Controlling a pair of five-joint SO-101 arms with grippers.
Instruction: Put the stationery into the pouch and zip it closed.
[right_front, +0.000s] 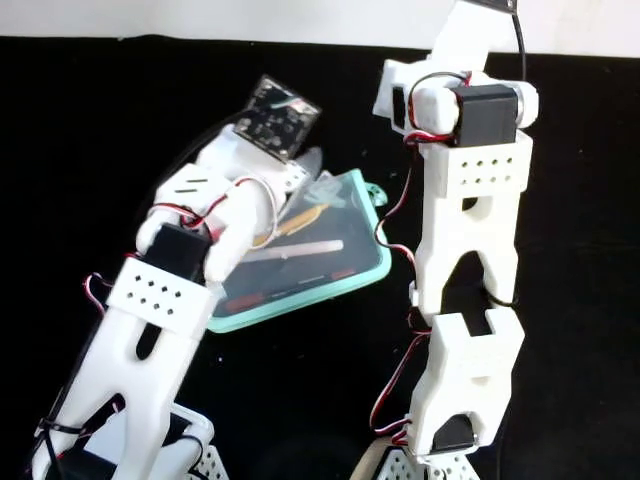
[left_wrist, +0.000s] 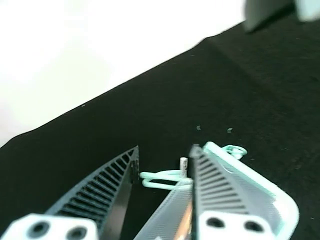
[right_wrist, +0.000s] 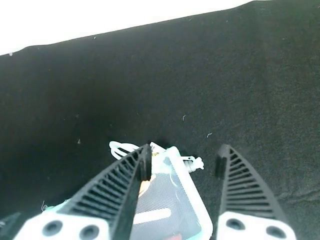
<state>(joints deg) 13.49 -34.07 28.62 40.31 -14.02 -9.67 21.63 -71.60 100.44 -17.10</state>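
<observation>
A clear pouch with a mint rim (right_front: 300, 303) lies on the black table and holds a white pen (right_front: 295, 250), something yellow and something red. My left gripper (right_front: 312, 165) is over the pouch's far end. In the left wrist view the left gripper (left_wrist: 165, 161) is open, with a mint cord loop (left_wrist: 160, 177) lying between its fingers and the pouch rim (left_wrist: 260, 182) beside one finger. My right gripper (right_wrist: 185, 159) is open and hangs above the pouch's far corner, where the zipper pull (right_wrist: 194, 162) sticks out. The same pull shows as a small mint loop (right_front: 375, 190).
The right arm (right_front: 470, 250) stands upright just to the right of the pouch. The left arm (right_front: 160, 300) slants over the pouch's left side. Black cloth (right_front: 560, 300) covers the table, and a white strip (right_front: 200, 20) runs along its far edge.
</observation>
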